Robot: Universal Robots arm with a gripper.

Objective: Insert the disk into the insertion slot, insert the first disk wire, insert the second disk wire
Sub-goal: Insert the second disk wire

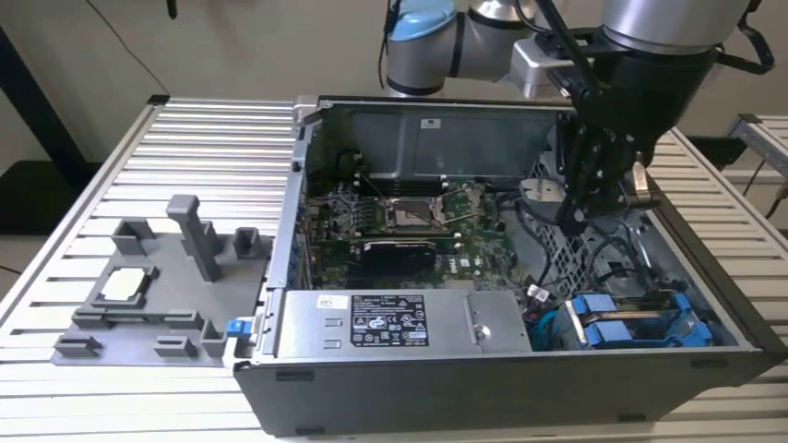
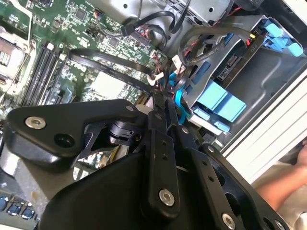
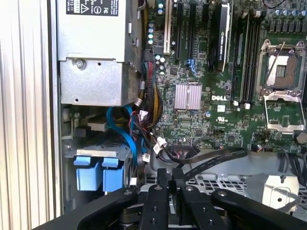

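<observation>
Open PC case (image 1: 493,388) on slatted desk (image 1: 185,157); grey fixture tray (image 1: 136,305) lies on the desk at the exterior view's left of the case. Arm reaches down into the case. End effector (image 1: 577,220) hangs over the cable run between motherboard (image 1: 394,221) and drive cage.

The disk (image 1: 612,334), in its blue carrier, is seated in the insertion slot (image 2: 249,67), at the case corner just beside the power supply (image 1: 382,323).

Both wrist views give the fingers (image 3: 162,176) close up: drawn narrow, tips nearly together. Cannot tell whether a wire is pinched between them.

First wrist view: blue data cable (image 3: 125,136) curves past the carrier tabs; black flat cable (image 3: 216,158) runs just beside the fingertips.

Second wrist view: part of a person's arm (image 2: 288,187) beyond the case wall
</observation>
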